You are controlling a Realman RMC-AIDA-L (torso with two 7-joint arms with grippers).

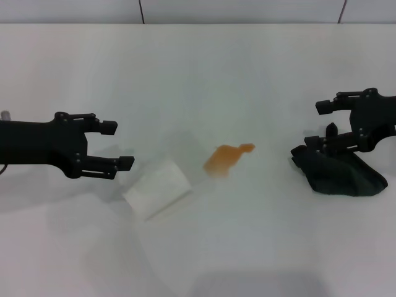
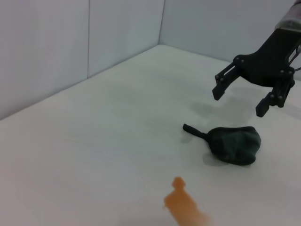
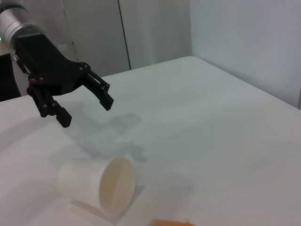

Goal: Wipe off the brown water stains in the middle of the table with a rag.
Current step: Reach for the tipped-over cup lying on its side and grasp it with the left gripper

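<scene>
the head view looks down and forward over the table (image 1: 198, 68). the left wrist view faces low across it toward the rag (image 2: 233, 145); the right wrist view faces toward the cup (image 3: 101, 186). all share the stain (image 1: 227, 158).

Bright, even light over my white table (image 1: 198, 74)

Soft grey shadows lie under my left gripper (image 1: 117, 145) and beside the paper cup (image 3: 101, 186); my head view washes pale with faint glare, the rag (image 2: 233, 144) reads nearly black, and nothing is noticeably blurred
</scene>
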